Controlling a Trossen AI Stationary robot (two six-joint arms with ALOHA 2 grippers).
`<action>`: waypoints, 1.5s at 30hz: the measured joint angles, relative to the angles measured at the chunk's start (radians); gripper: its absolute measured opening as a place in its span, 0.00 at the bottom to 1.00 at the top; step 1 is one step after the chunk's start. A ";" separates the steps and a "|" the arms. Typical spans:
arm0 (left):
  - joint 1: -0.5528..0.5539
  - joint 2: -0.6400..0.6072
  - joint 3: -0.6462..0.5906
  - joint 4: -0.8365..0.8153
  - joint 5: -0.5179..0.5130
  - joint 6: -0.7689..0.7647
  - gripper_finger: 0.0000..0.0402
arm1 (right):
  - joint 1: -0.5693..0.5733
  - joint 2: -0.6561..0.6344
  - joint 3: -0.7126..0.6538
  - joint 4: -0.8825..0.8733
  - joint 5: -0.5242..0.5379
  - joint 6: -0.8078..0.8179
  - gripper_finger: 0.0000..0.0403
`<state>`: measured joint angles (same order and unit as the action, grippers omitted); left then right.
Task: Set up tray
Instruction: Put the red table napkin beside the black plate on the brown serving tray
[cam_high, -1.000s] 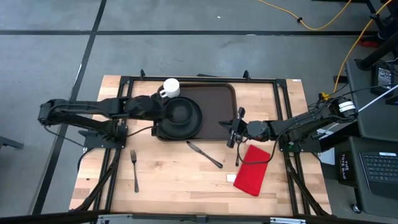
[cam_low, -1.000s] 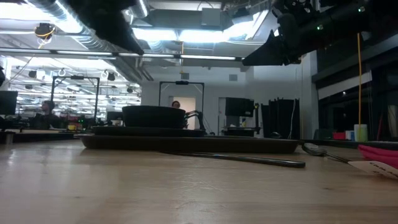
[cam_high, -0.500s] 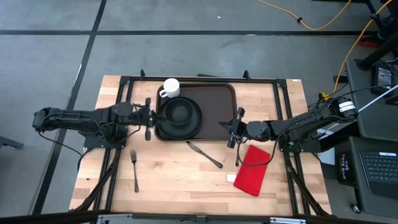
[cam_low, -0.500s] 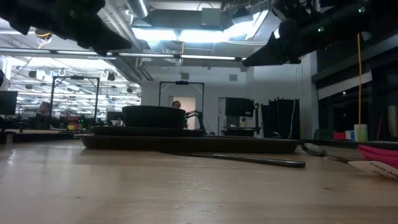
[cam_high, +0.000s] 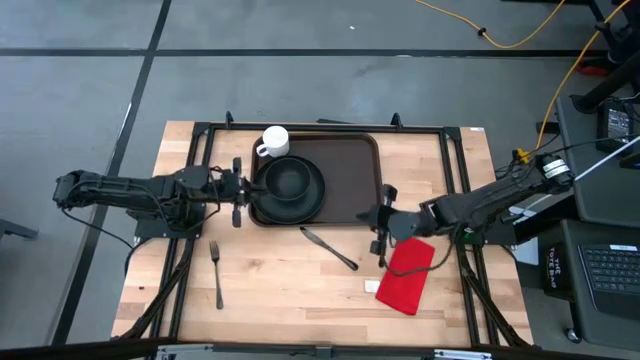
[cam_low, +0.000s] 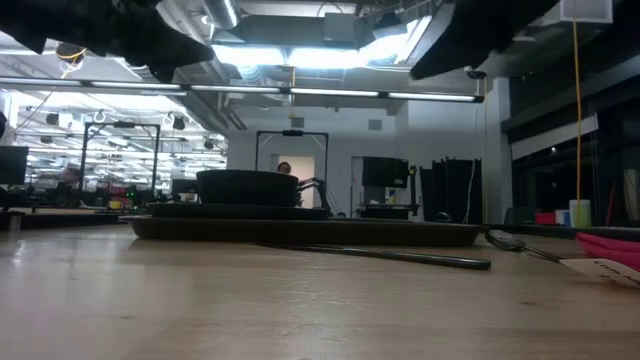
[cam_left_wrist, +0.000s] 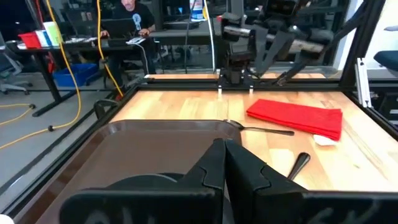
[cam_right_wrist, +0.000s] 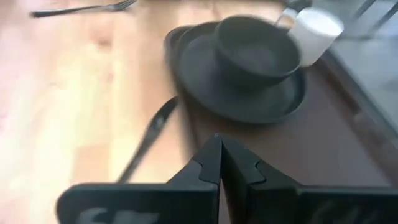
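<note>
Closed and empty beside the tray (cam_high: 345, 170), both grippers: left (cam_high: 238, 191) off its left edge, right (cam_high: 381, 222) near its front-right corner, beside the napkin (cam_high: 405, 270).

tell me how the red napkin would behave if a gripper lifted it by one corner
The napkin would probably go floppy and hang down: it looks like soft folded cloth lying flat on the table. It is likely light for its size, so it may unfold as it rises. The spoon lies right beside it and could get dragged along.
</note>
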<state>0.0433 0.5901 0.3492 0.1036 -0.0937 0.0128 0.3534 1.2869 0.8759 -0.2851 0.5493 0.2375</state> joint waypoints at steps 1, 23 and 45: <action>-0.006 0.002 0.000 0.000 0.000 0.000 0.00 | 0.020 0.001 0.018 -0.042 0.002 0.037 0.01; -0.045 0.003 0.000 -0.002 -0.009 0.036 0.01 | 0.372 0.464 0.536 -0.843 -0.018 0.707 0.01; -0.045 0.003 0.000 -0.002 -0.010 0.000 0.01 | 0.530 0.712 0.825 -0.987 -0.256 1.032 0.01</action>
<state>-0.0013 0.5931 0.3489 0.1017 -0.1032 0.0125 0.8832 1.9991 1.7008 -1.2721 0.2937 1.2695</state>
